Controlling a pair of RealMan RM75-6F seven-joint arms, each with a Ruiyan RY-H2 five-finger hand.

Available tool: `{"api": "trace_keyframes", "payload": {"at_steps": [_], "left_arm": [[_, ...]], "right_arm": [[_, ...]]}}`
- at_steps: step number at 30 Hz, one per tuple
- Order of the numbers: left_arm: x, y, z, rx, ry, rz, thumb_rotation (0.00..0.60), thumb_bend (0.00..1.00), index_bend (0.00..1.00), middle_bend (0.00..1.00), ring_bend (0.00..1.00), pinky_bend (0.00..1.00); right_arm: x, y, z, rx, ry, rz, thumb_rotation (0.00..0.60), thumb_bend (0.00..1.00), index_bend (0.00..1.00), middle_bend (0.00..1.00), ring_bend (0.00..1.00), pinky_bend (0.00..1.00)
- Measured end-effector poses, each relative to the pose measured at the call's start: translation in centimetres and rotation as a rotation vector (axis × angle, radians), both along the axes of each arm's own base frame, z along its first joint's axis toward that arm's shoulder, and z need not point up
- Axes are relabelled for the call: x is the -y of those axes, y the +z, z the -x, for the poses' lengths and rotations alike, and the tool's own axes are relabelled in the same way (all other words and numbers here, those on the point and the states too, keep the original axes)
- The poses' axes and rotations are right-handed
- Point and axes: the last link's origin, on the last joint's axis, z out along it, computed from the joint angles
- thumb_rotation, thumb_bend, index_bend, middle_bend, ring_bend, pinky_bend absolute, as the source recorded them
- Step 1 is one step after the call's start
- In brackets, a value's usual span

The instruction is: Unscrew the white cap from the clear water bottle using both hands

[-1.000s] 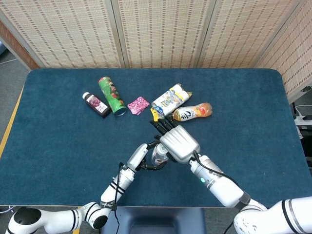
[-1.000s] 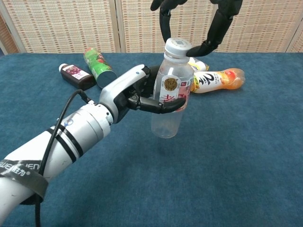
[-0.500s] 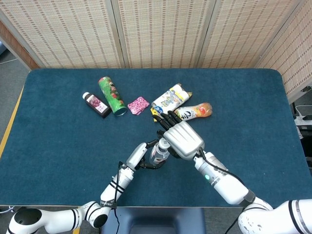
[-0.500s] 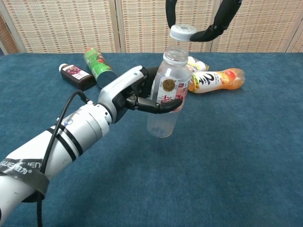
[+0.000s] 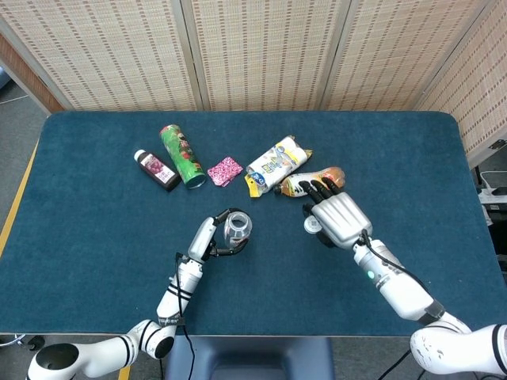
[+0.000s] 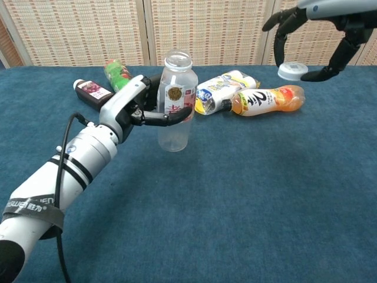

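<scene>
The clear water bottle (image 6: 173,100) stands upright with its neck open, and my left hand (image 6: 139,108) grips it around the label. From above, the bottle's open mouth (image 5: 237,227) shows beside my left hand (image 5: 207,238). My right hand (image 6: 321,29) holds the white cap (image 6: 291,71) between thumb and fingers, well to the right of the bottle and above the table. In the head view the cap (image 5: 312,225) peeks out at the left edge of my right hand (image 5: 337,218).
An orange drink bottle (image 6: 266,99) and a white-blue pack (image 6: 222,88) lie behind the cap. A green can (image 5: 181,154), a dark small bottle (image 5: 156,169) and a pink packet (image 5: 224,170) lie at the back left on the blue table (image 5: 95,237).
The cap has come off the bottle. My right hand carried it away to the right. My left hand drew the open bottle to the left.
</scene>
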Motion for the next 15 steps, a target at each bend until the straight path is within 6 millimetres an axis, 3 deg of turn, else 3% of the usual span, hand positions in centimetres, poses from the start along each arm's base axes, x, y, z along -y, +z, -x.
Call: {"api": "trace_keyframes", "payload": {"at_steps": [5,15], "left_arm": [[-0.2,-0.5,1.5,0.004,0.020,-0.044,0.600,0.65,0.67,0.67,0.34,0.24],[0.4,-1.5,3.3,-0.028,0.030,-0.040,0.600,0.56,0.40,0.38,0.12,0.12]], "right_arm": [[0.6,-1.8,2.5,-0.022,-0.025,-0.021,0.600,0.29,0.66,0.00,0.00,0.00],[0.7,-6.1,5.5,-0.041,-0.024,-0.062,0.600,0.29,0.60,0.00,0.00,0.00]]}}
